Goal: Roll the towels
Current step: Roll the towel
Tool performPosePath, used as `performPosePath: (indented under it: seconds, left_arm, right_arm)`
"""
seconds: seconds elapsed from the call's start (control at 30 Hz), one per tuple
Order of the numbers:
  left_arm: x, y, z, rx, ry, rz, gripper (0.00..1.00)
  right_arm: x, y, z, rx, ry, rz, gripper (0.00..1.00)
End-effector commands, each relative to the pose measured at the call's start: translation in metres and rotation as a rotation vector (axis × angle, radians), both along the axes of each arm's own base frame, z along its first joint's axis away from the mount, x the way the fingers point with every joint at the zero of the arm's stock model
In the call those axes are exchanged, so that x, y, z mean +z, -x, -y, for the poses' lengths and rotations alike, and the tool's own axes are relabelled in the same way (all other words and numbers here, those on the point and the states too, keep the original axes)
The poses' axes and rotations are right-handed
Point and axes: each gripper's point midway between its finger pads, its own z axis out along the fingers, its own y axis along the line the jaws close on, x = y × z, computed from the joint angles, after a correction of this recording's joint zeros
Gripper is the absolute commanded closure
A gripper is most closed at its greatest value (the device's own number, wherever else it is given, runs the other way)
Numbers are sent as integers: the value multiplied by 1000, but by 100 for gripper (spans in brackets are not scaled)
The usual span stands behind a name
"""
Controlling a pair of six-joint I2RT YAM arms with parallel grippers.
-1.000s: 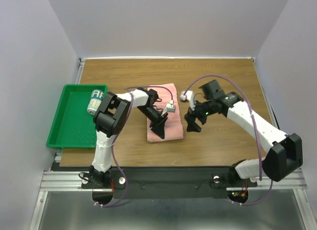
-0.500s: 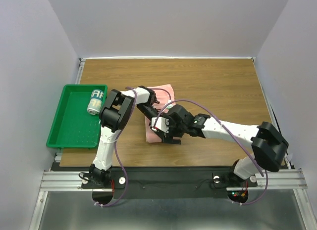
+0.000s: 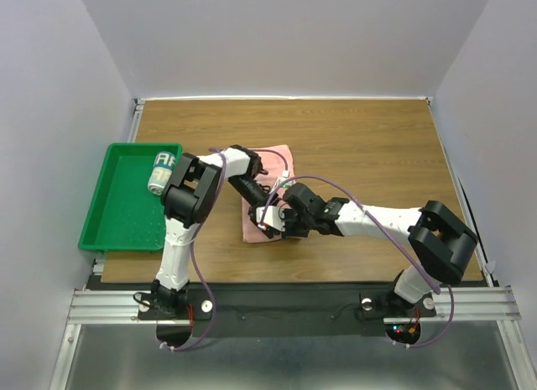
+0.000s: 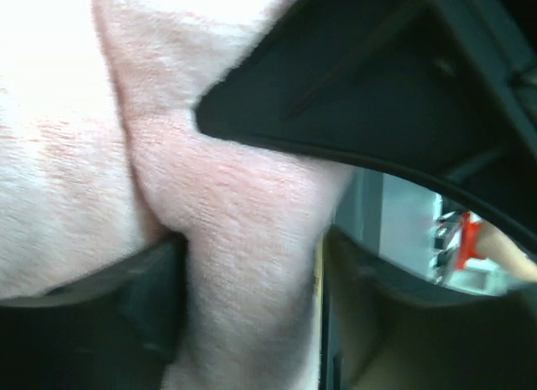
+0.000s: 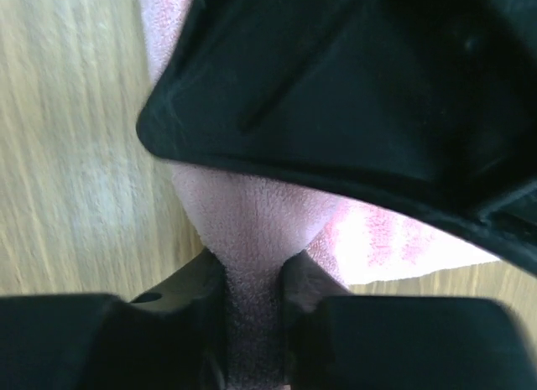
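Observation:
The salmon-pink towel (image 3: 250, 229) lies on the table's middle, partly under both arms. My left gripper (image 3: 258, 204) is down on it; in the left wrist view (image 4: 252, 306) a raised fold of pink terry (image 4: 243, 239) stands between the fingers, touching the left one, with a thin gap at the right one. My right gripper (image 3: 273, 225) is at the towel's near edge. In the right wrist view (image 5: 252, 281) it is shut on a pinched ridge of pink cloth (image 5: 252, 231). The small white printed can (image 3: 162, 170) lies on its side in the green tray (image 3: 117, 214).
The green tray sits at the table's left edge. Bare wooden tabletop (image 3: 377, 147) stretches to the right and behind the towel. Purple cables (image 3: 336, 189) loop over both arms. A metal rail (image 3: 277, 302) runs along the near edge.
My right arm has swung left from beside the towel onto its near edge and closed on the cloth. My left jaws have widened. The pink towel's near part has bunched and shifted slightly left.

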Motion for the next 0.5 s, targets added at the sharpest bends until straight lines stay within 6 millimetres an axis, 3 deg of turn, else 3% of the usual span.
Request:
performPosePath:
  seconds: [0.0,0.2,0.47]
  left_arm:
    - [-25,-34,-36,-86,-141,321,21]
    - [29,-73,-53,13,-89,482,6]
    - [84,-147,-107,298,-33,709,1]
  right_arm:
    - [-18,36,10,53,15,-171,99]
    - [-19,52,22,13,11,-367,99]
    - [-9,60,14,-23,12,-596,99]
